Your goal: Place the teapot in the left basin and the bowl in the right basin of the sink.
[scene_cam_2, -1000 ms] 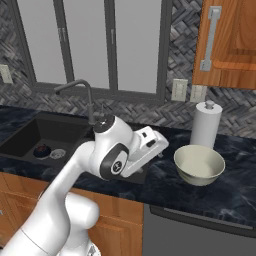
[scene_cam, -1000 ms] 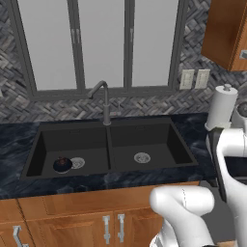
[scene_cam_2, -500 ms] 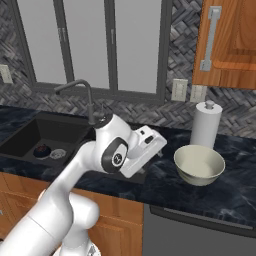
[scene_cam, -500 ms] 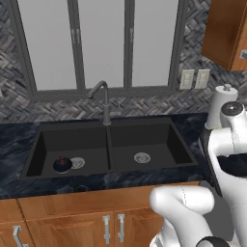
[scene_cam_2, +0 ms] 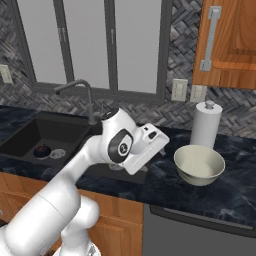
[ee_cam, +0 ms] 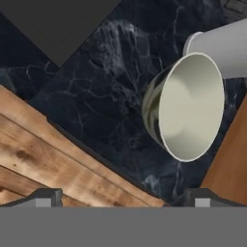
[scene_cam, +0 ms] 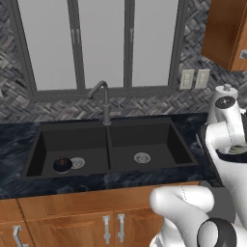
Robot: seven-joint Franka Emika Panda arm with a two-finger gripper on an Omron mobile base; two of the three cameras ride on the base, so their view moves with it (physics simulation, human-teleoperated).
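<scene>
One small dark round teapot [scene_cam: 62, 164] sits in the matte black left basin [scene_cam: 72, 144]; the wide cream bowl [scene_cam_2: 199, 165] rests on the dark marble counter [scene_cam_2: 240, 190]; the gripper [ee_cam: 123, 195] is spread wide, empty.

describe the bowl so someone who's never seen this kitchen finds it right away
Start at the black double sink set in the dark marble counter, then go right along the counter, past the sink's edge. The bowl sits upright there, just in front of the paper towel roll. It is wide, shallow, pale cream and empty; the roll is a tall white cylinder.
</scene>
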